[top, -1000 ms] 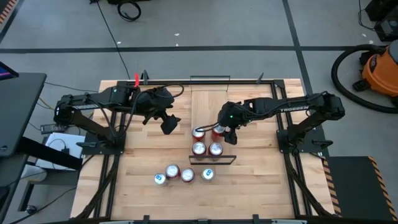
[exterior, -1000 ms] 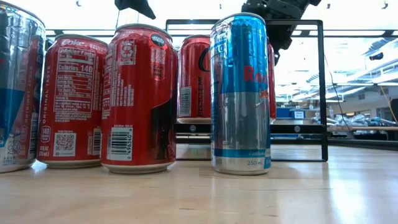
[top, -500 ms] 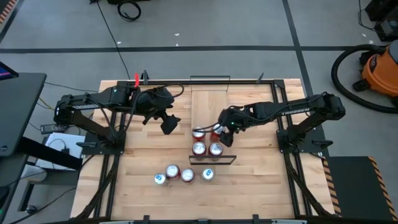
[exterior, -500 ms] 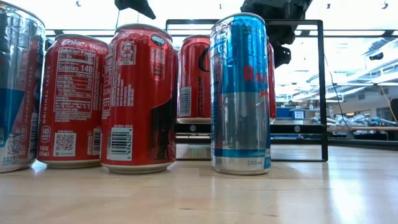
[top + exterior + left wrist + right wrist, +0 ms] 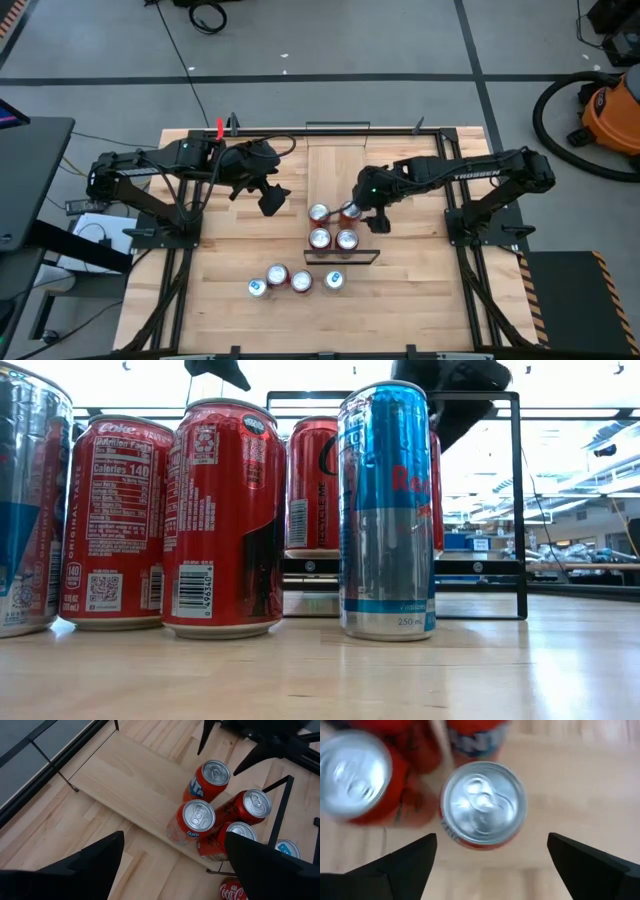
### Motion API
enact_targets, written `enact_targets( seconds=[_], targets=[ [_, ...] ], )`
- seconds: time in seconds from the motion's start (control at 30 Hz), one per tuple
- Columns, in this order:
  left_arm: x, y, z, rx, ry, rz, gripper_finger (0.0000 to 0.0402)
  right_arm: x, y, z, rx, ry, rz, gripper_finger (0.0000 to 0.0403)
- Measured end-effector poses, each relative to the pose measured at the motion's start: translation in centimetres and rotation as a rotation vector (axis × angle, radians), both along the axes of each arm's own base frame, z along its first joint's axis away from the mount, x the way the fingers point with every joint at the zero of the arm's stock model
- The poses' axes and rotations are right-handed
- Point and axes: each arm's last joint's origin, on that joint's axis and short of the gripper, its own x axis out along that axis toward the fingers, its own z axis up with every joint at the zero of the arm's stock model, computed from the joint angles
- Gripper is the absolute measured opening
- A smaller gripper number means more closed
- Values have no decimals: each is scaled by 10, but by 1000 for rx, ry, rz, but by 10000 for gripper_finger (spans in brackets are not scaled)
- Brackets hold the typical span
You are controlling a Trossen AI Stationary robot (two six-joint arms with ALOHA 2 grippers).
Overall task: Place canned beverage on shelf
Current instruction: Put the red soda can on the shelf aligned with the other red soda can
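Observation:
The shelf [image 5: 131, 784], a narrow light-wood board with black wire rails [image 5: 280, 802], lies on the table [image 5: 400, 260] and bears several upright cans. An orange can [image 5: 482, 807] stands on the shelf's right side [image 5: 347, 211], beside another orange can [image 5: 192, 822] and two red ones [image 5: 248, 807]. My right gripper [image 5: 490, 865] hangs open just above the orange can, one finger on either side of it and clear of it [image 5: 364, 213]. My left gripper [image 5: 272, 200] waits open above the table, left of the shelf.
Several loose cans stand in a row on the table near its front edge [image 5: 292, 281]; in the low view they fill the foreground, a red one [image 5: 225, 520] and a blue-silver one [image 5: 385, 510] among them. The far half of the shelf board [image 5: 338, 165] is bare.
My right gripper has opened and let go of the orange can, which stays upright on the shelf. It has also rolled about its own axis.

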Motion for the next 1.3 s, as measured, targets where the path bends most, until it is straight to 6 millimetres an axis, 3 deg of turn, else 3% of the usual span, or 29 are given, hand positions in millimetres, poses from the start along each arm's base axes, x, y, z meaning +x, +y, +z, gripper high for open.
enact_targets(
  seconds=[0.17, 0.53, 0.83, 1.0, 1.3],
  targets=[
    [0, 0, 0, -3, -1, 3, 355, 5, 0, 3, -37, -60, 202, 383],
    [0, 0, 0, -4, -2, 5, 355, 11, -15, 8, -4, -168, 269, 374],
    [0, 0, 0, -4, -3, 4, 355, 21, -17, -12, 35, -122, 290, 373],
    [0, 0, 0, -8, -2, 8, 355, 23, -19, -14, 46, -120, 249, 364],
    [0, 0, 0, -7, -2, 8, 355, 23, -25, -13, 112, -104, 48, 291]
  ],
)
